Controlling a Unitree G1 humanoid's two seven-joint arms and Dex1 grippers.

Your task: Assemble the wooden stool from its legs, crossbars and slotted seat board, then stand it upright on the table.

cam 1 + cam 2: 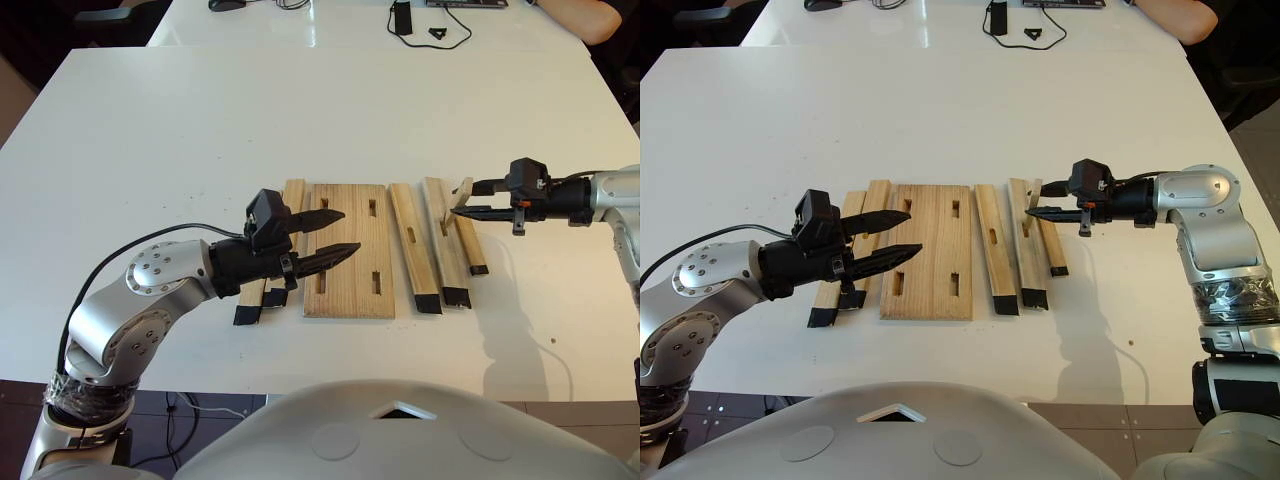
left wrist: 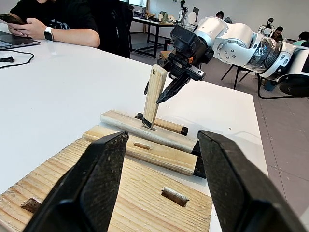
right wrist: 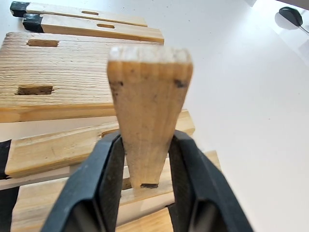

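Note:
The slotted seat board (image 1: pixel 348 250) lies flat mid-table. Two legs (image 1: pixel 292 197) with black ends lie along its left side, and further legs (image 1: pixel 413 248) lie to its right. A short crossbar (image 1: pixel 463 189) stands tilted with its lower end in the slot of a right-hand leg (image 1: pixel 446 240). My right gripper (image 1: pixel 455 212) is shut on this crossbar (image 3: pixel 147 101), fingers (image 3: pixel 104 183) on both sides. Over the board's left edge hovers my left gripper (image 1: pixel 345 232), open and holding nothing. From the left wrist, the crossbar (image 2: pixel 154 94) and right gripper (image 2: pixel 166 92) show beyond the open fingers (image 2: pixel 91 188).
White table (image 1: pixel 300 110) stretches bare beyond the parts; its front edge runs close below them. A second table behind carries a mouse (image 1: pixel 228 5) and black cables (image 1: pixel 405 20). A person's arm (image 1: pixel 580 15) rests at the far right corner.

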